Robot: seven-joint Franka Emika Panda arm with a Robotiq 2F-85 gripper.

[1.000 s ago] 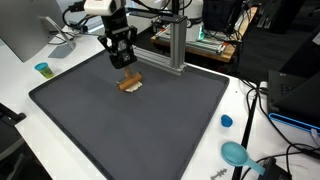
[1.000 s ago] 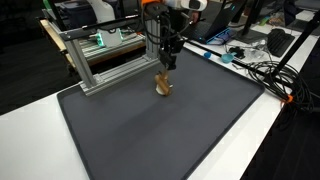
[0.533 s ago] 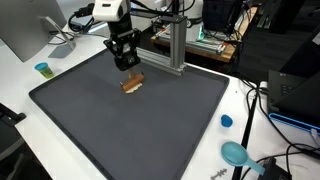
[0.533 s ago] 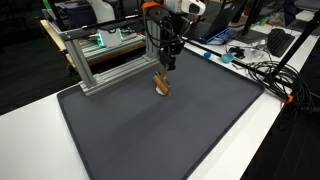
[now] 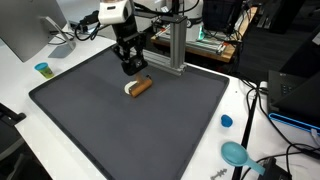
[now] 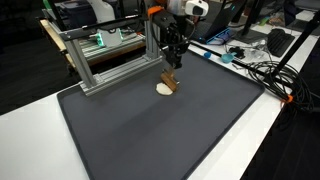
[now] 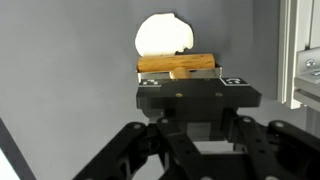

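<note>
Shifted toward the frame point(image 5: 172, 45), jaws hold the wooden stick point(image 5: 141, 87).

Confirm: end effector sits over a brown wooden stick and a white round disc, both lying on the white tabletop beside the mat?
Not quite. The brown wooden stick is held in the gripper, and the white round disc lies on the dark grey mat, not on the white tabletop, as both exterior views show.
</note>
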